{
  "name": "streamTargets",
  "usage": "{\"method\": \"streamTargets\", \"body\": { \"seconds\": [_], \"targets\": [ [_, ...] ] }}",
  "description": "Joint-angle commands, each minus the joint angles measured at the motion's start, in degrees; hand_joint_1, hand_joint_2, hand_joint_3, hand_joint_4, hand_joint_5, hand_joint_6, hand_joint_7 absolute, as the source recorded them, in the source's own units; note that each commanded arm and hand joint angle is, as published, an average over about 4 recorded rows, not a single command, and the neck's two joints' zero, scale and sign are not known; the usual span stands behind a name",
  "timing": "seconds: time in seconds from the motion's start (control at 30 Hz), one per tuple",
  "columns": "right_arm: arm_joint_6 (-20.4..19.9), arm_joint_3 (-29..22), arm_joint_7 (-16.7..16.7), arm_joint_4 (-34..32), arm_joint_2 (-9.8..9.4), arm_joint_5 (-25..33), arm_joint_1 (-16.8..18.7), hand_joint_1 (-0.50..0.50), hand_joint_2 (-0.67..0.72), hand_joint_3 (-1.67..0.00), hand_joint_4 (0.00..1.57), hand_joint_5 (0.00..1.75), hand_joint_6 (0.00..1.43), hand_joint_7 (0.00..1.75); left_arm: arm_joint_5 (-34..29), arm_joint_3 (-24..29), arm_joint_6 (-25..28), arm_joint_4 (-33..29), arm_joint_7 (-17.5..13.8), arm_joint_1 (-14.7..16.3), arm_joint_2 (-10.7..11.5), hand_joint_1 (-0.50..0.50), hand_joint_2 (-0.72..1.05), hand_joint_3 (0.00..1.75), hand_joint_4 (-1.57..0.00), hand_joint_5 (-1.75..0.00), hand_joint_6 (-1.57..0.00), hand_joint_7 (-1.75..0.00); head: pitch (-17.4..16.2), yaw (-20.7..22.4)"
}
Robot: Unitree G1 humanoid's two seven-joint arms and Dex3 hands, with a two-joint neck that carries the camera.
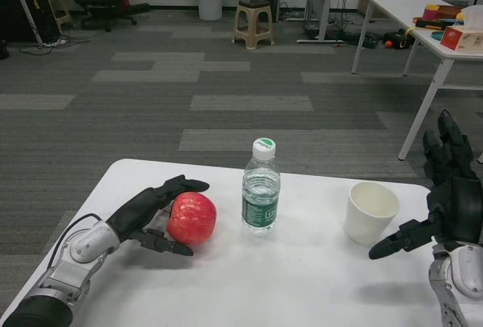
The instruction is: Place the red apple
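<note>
The red apple [192, 218] rests on the white table [302, 282], left of centre. My left hand [153, 212] wraps around it from the left, one finger arching over its top and the thumb reaching under its front side. My right hand [445, 191] is raised at the right edge of the view, fingers spread and pointing up, thumb stretched toward the cup, holding nothing.
A clear plastic water bottle [261, 188] with a green label and white cap stands just right of the apple. A white paper cup [370, 211] stands further right. Beyond the table lie grey carpet, a stool [253, 22] and another white table [434, 29] with clutter.
</note>
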Motion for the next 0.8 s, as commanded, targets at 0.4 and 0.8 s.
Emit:
{"method": "streamTargets", "body": {
  "seconds": [0.4,0.8],
  "targets": [
    [-0.1,0.2,-0.2,-0.6,-0.47,0.1,0.1,-0.42,0.72,0.0,0.0,0.0,0.0,0.05,-1.7,2.2,-0.1,-1.3,1.2,0.0,0.9,-0.5,-0.02,0.0,0.0,-0.56,-0.23,-0.49,0.0,0.0],
    [-0.1,0.2,-0.2,-0.6,-0.47,0.1,0.1,-0.42,0.72,0.0,0.0,0.0,0.0,0.02,-5.5,2.9,0.9,-2.9,2.1,-0.6,1.0,-0.5,-0.02,0.0,0.0,-0.62,-0.16,-0.49,-0.2,0.2]
  ]
}}
